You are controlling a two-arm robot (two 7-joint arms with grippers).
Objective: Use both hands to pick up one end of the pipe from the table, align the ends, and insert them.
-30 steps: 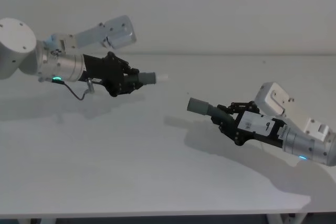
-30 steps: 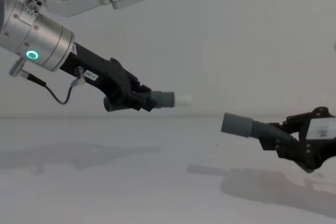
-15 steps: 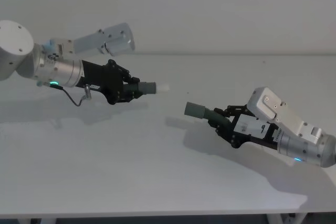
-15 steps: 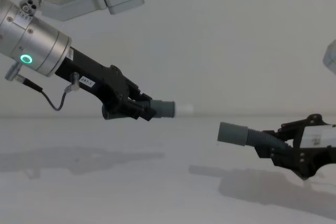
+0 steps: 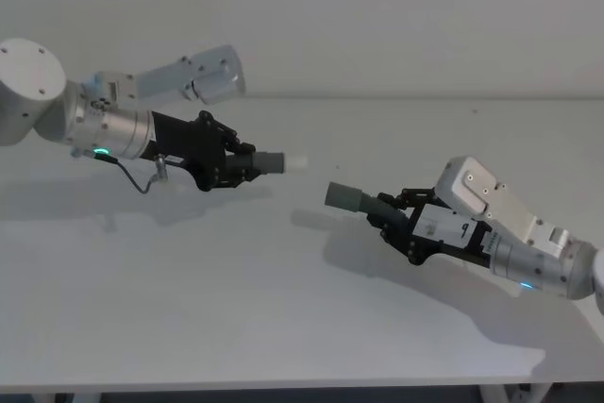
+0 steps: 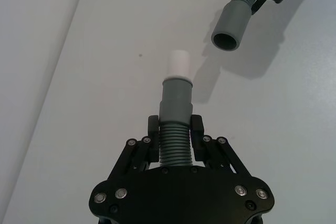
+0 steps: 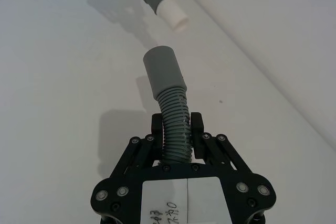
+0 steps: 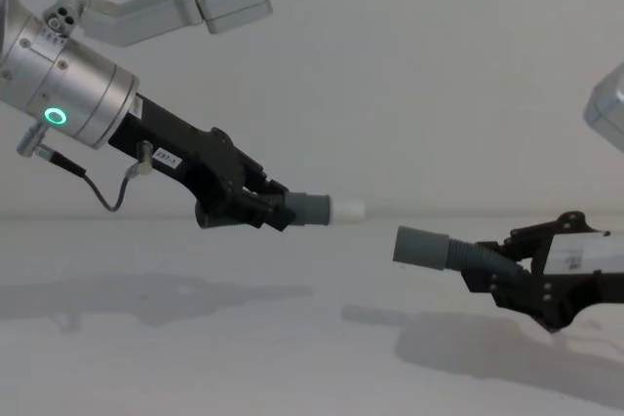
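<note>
Both pipe pieces hang above the white table [image 5: 236,299]. My left gripper [image 5: 241,165] [image 8: 268,209] [image 6: 175,140] is shut on a ribbed grey pipe piece [image 5: 272,163] [image 6: 175,106] whose narrow whitish end [image 5: 296,162] [image 8: 348,209] [image 6: 179,64] points toward the right. My right gripper [image 5: 396,217] [image 8: 492,275] [image 7: 176,137] is shut on the other ribbed piece [image 7: 173,121], whose wider grey collar end [image 5: 342,198] [image 8: 421,246] [image 7: 164,73] points left. The two ends face each other with a gap between them; the collar sits lower and to the right of the whitish tip.
A plain pale wall [image 5: 396,16] rises behind the table. Shadows of both arms lie on the surface under them. The table's front edge [image 5: 283,386] runs along the bottom of the head view.
My right gripper has carried the collar end leftward, toward the whitish tip. My left gripper has shifted slightly right and lower. The gap between the ends has narrowed.
</note>
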